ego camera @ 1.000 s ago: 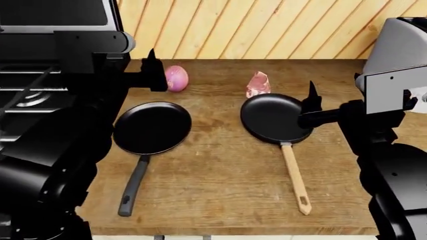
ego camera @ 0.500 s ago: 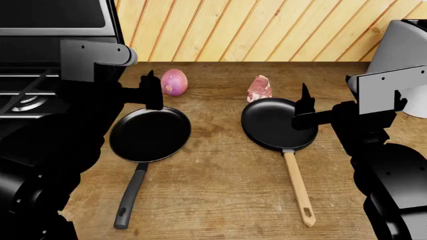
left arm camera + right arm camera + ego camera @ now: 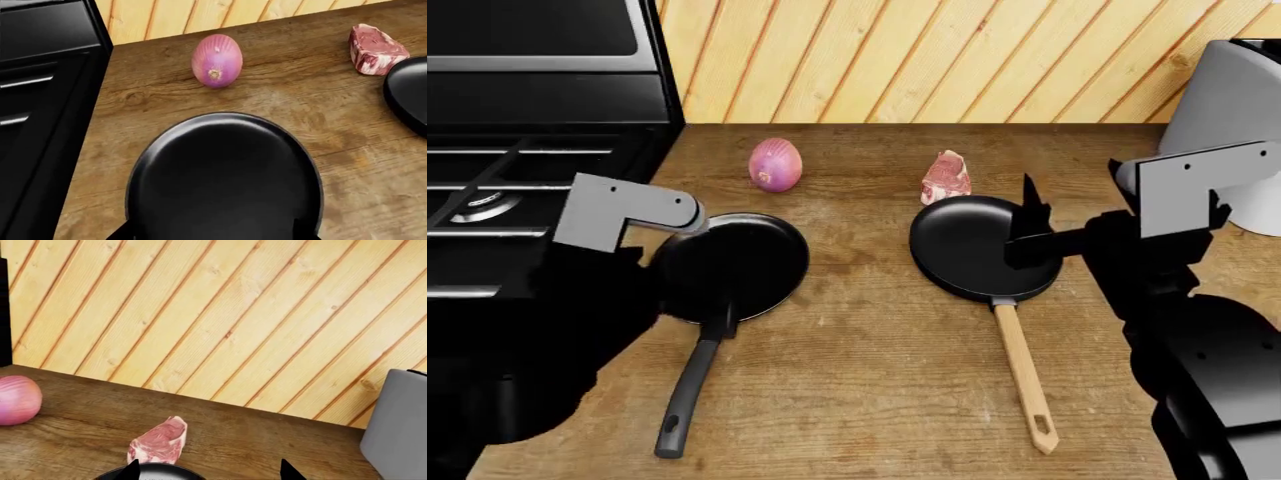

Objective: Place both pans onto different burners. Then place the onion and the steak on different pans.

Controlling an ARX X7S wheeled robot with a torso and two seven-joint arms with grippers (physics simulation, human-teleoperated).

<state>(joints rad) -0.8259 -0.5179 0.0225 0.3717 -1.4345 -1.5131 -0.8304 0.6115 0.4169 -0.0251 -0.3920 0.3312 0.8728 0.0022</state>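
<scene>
Now the left gripper (image 3: 714,318) has dropped over the grey-handled pan (image 3: 731,266), jaws wide (nothing held); both pans sit on the counter (image 3: 868,380), stove (image 3: 507,190) far left.

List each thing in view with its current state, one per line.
Grey-handled pan: empty, flat on the wooden counter, not on a burner.
Wooden-handled pan: empty, flat on the counter.
Onion: loose on the counter, outside both pans.
Steak: on the counter by the wooden-handled pan's far rim.
Stove burner: bare, no pan on it.
Left gripper: open over the grey-handled pan.
Right gripper: open, empty.
</scene>
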